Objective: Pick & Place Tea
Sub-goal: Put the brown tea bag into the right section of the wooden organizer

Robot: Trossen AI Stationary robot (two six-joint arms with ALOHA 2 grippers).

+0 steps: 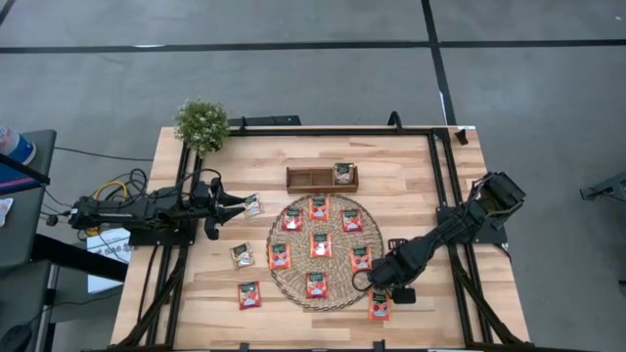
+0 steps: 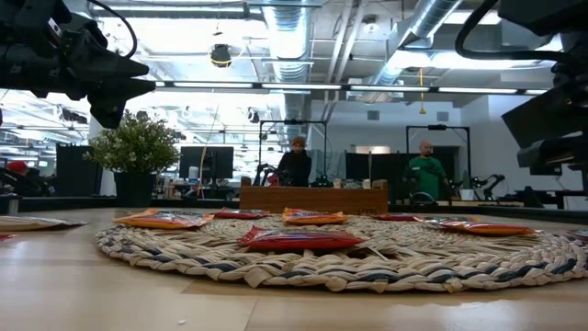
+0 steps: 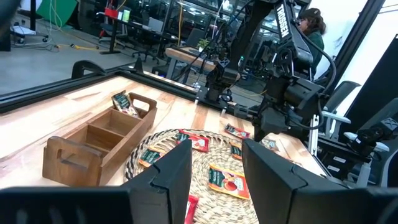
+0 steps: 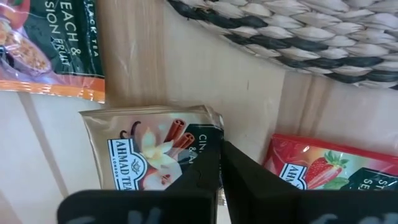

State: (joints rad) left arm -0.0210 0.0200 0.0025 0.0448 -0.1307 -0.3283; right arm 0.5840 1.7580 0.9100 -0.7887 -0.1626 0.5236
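**Spotter:** While the overhead camera tells you only that the right claw (image 1: 377,282) sits low at the rim of the large round woven mat (image 1: 337,232), its wrist camera shows you the grip itself.

**Second:** Agreed. Up close, its two dark fingers (image 4: 261,180) are pressed together on the edge of a pale flat square tea sachet printed with cinnamon sticks (image 4: 149,149). You cannot find that sachet from above, because the arm covers it.

**Spotter:** What lies around that claw?

**Second:** You have a red strawberry tea sachet (image 4: 317,168) just beside the fingers on one side. An orange peach tea sachet (image 4: 50,50) is farther off on the other, and the mat's weave is just ahead.

**Spotter:** And your left claw (image 1: 238,203)?

**Second:** It is partly open, with nothing showing between the fingers in its own wrist camera. Only the overhead view shows you a whitish tea sachet (image 1: 252,204) on the table well below its fingertips. Ahead of that claw its wrist camera shows the small brown wooden compartment tray (image 3: 93,146), with one dark-topped tea sachet (image 3: 121,102) standing in the far end compartment.

**Spotter:** The table-level camera?

**Second:** It shows you flat red-orange tea sachets (image 2: 299,239) on the mat, but only the left claw's fingertips.
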